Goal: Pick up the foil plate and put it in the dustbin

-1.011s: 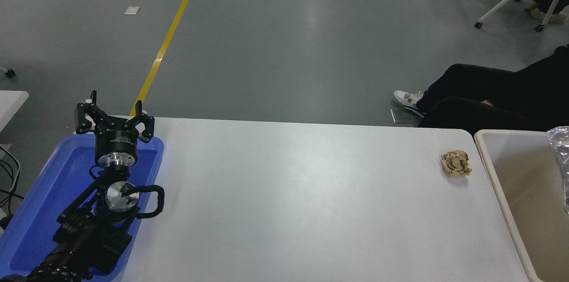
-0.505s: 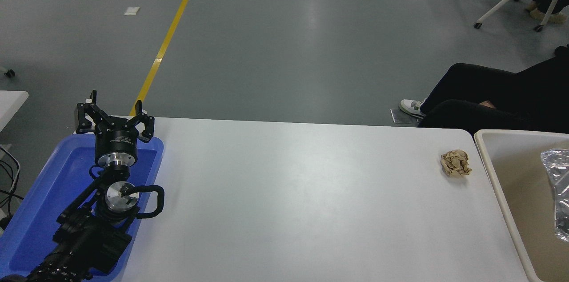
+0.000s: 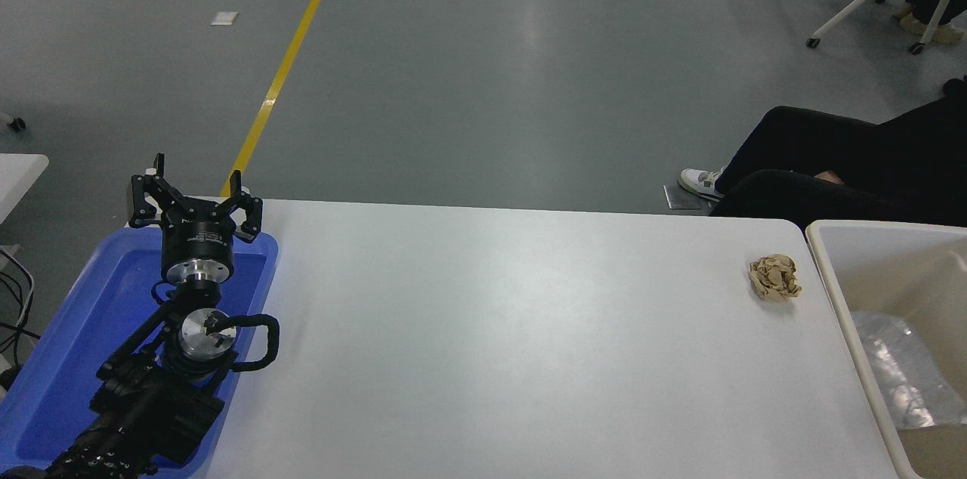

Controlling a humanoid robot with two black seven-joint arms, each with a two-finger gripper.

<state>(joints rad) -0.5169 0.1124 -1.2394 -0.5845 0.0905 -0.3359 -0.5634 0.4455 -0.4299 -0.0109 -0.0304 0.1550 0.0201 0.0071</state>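
Note:
The foil plate, shiny crinkled silver, lies low inside the cream dustbin at the right edge of the table, against its left wall. No gripper touches it. My left gripper is open and empty, parked over the far end of the blue tray at the lower left. My right arm and gripper are out of view.
A blue shallow tray lies under the left arm. A small crumpled tan paper ball sits on the white table just left of the dustbin. A seated person's legs are beyond the table's far right corner.
The foil plate has dropped from above the dustbin's right side down into the bin. The left arm has not moved.

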